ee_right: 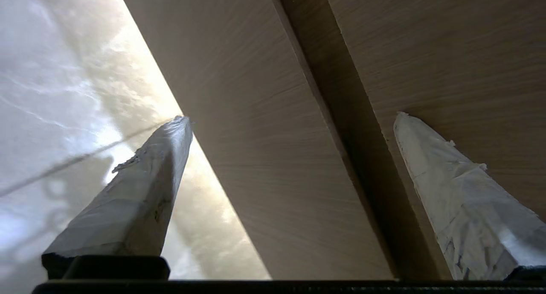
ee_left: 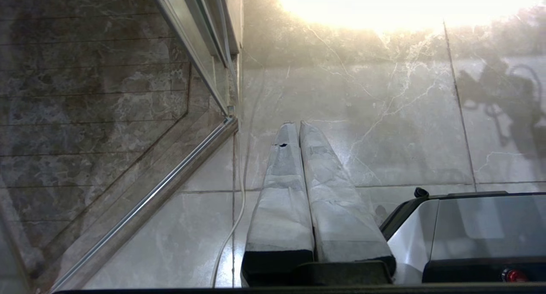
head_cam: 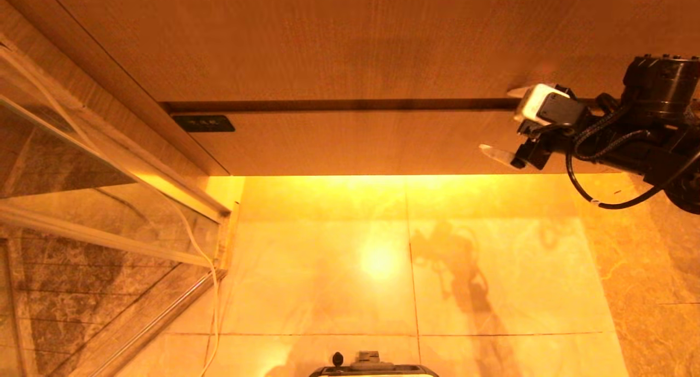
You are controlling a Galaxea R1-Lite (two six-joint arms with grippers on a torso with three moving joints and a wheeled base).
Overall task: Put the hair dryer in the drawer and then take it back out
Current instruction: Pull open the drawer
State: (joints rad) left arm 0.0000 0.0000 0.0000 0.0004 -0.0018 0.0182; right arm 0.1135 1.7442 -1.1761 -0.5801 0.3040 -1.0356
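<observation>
The drawer (head_cam: pixel 355 144) is pushed in, its flat light wood front carrying a small black label (head_cam: pixel 203 123). The hair dryer is out of view. At the drawer's right end my right gripper (head_cam: pixel 503 122) is open, one finger over the dark gap above the front and the other near its lower edge. The right wrist view shows the same drawer front (ee_right: pixel 264 157) between the wide-apart fingertips of my right gripper (ee_right: pixel 290 120), with nothing held. My left gripper (ee_left: pixel 297 124) is parked, shut and empty, pointing at the floor.
The upright wooden cabinet panel runs above the drawer. A glass shower door with a metal frame (head_cam: pixel 82 202) stands to the left, and a white cord (head_cam: pixel 210 273) hangs beside it. Glossy marble floor tiles (head_cam: pixel 492 267) lie below. My own base (head_cam: pixel 372 369) shows at the bottom edge.
</observation>
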